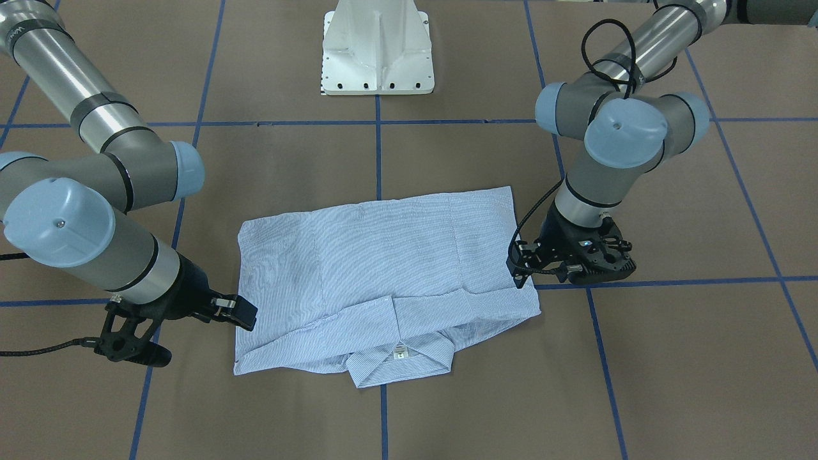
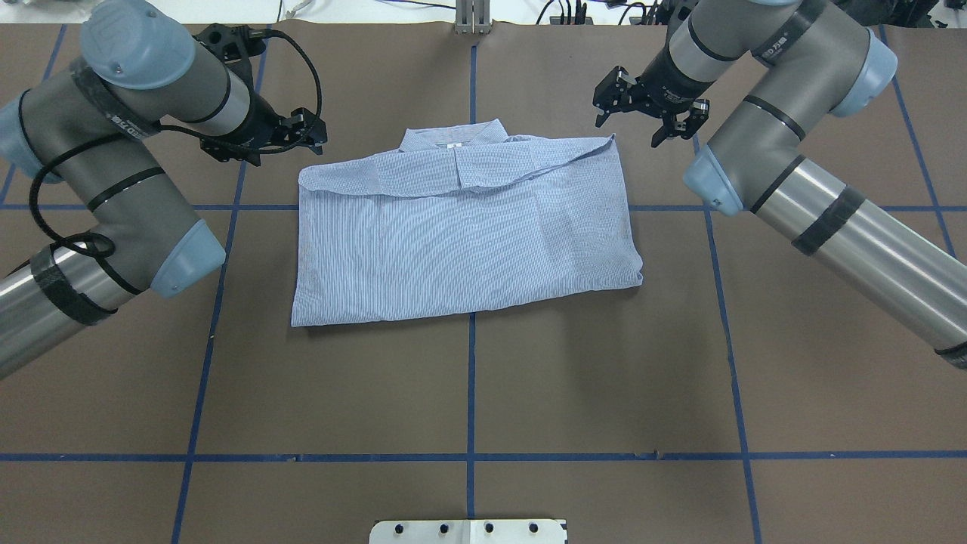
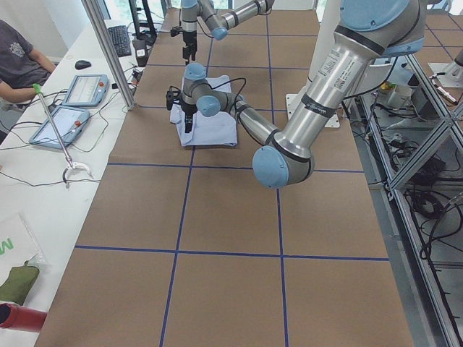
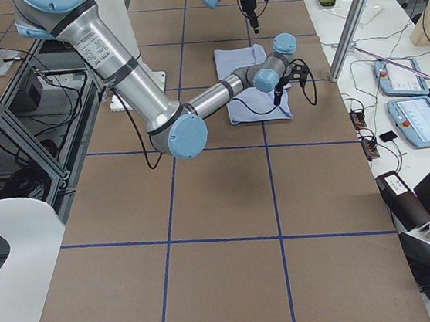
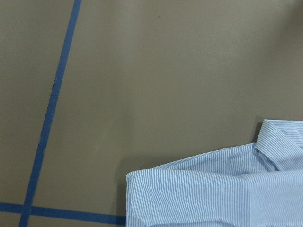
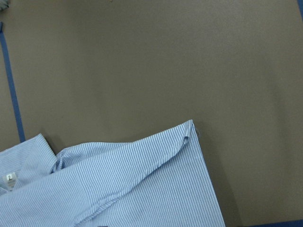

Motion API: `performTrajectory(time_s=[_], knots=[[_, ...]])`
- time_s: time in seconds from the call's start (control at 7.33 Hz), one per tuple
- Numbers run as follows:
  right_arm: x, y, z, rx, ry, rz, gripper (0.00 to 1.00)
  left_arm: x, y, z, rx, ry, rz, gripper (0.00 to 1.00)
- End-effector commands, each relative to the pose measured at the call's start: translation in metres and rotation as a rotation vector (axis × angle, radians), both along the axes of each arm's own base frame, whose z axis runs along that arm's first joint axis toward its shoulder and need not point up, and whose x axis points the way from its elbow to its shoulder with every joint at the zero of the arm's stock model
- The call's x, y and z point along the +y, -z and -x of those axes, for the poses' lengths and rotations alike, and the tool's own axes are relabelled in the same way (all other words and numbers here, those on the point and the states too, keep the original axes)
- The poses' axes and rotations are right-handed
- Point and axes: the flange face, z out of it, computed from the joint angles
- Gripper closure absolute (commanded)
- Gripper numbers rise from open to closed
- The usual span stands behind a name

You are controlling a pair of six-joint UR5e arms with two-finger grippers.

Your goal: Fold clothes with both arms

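The light blue striped shirt (image 2: 464, 234) lies folded into a flat rectangle at the table's middle, with its collar (image 2: 453, 140) on the edge far from the robot. It also shows in the front view (image 1: 377, 268), the left wrist view (image 5: 213, 189) and the right wrist view (image 6: 118, 184). My left gripper (image 2: 273, 142) hovers just off the shirt's far left corner; it looks open and empty, and also shows in the front view (image 1: 555, 271). My right gripper (image 2: 631, 125) hovers just off the far right corner, open and empty. The front view (image 1: 195, 332) shows it too.
The brown table (image 2: 468, 393) carries a grid of blue tape lines. The white pedestal base (image 1: 377, 51) stands on the robot's side. A side desk with tablets (image 3: 72, 101) and a seated person (image 3: 18, 58) lies beyond the table's far edge.
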Motion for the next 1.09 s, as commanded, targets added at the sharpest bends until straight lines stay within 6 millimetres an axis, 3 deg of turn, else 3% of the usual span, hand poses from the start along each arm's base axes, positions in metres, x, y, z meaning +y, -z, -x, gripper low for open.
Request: performTrajectory(time_s=[0.0,0.14,0.41,0.55,0.82,0.96], knots=[[0.052,-0.019,0.022,0.012,0.050,-0.021,0.00,0.021,0.025,0.017,0.006,0.004,0.006,0.01],[0.077,-0.029,0.039,0.030,0.073,-0.031,0.00,0.022,0.028,0.018,0.010,0.004,0.002,0.01],[0.106,-0.048,0.048,0.044,0.108,-0.024,0.00,0.023,0.033,0.019,0.016,0.006,-0.005,0.01],[0.115,-0.052,0.060,0.050,0.130,-0.019,0.00,0.023,0.034,0.018,0.017,0.005,-0.006,0.01],[0.119,-0.057,0.067,0.064,0.136,-0.017,0.02,0.024,0.039,0.020,0.023,0.005,-0.014,0.01],[0.119,-0.057,0.068,0.064,0.138,-0.013,0.10,0.025,0.041,0.019,0.025,0.005,-0.015,0.01]])
